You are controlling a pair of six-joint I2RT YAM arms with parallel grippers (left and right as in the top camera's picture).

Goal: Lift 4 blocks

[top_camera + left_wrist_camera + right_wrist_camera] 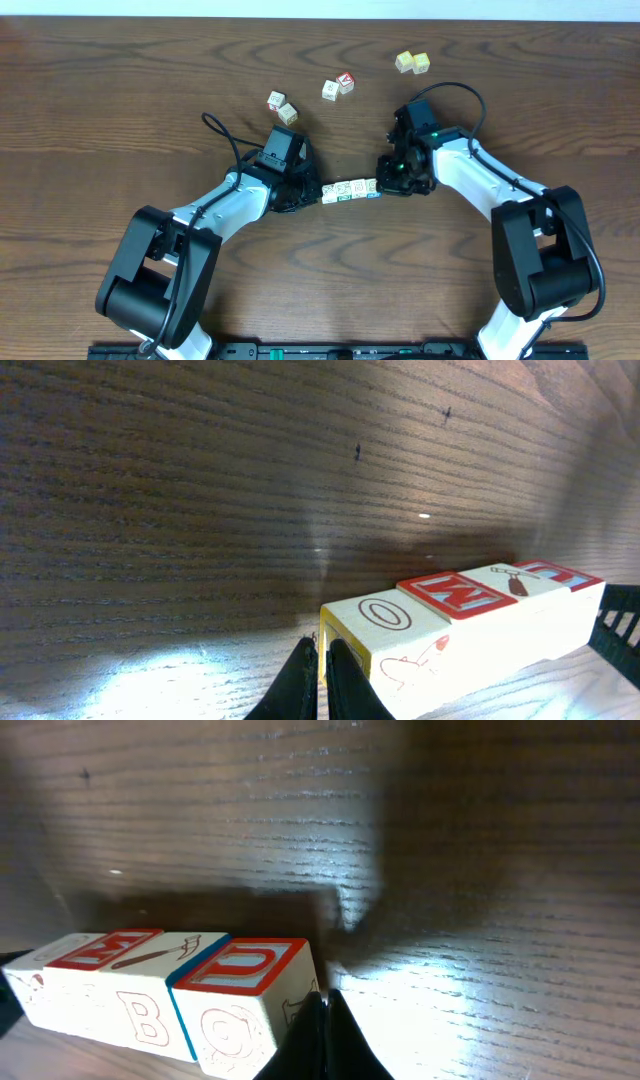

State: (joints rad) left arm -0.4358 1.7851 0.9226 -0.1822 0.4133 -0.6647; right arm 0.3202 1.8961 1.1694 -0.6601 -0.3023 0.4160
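Observation:
The blocks (349, 189) lie end to end in a short row at the table's middle, pale cubes with red and blue printed faces. My left gripper (315, 193) is shut, its closed tips against the row's left end. My right gripper (382, 186) is shut too and presses the right end. In the left wrist view the shut gripper (322, 665) touches the end block of the row (450, 630), the one with an oval on top. In the right wrist view the shut gripper (324, 1020) meets the U-faced end of the row (170, 990). I cannot tell whether the row is off the table.
Loose cubes lie farther back: two yellowish ones (412, 62), a red-letter cube (345, 82) beside a pale one (329, 90), and a pair (282, 106) behind my left arm. Both arms angle in from the front corners.

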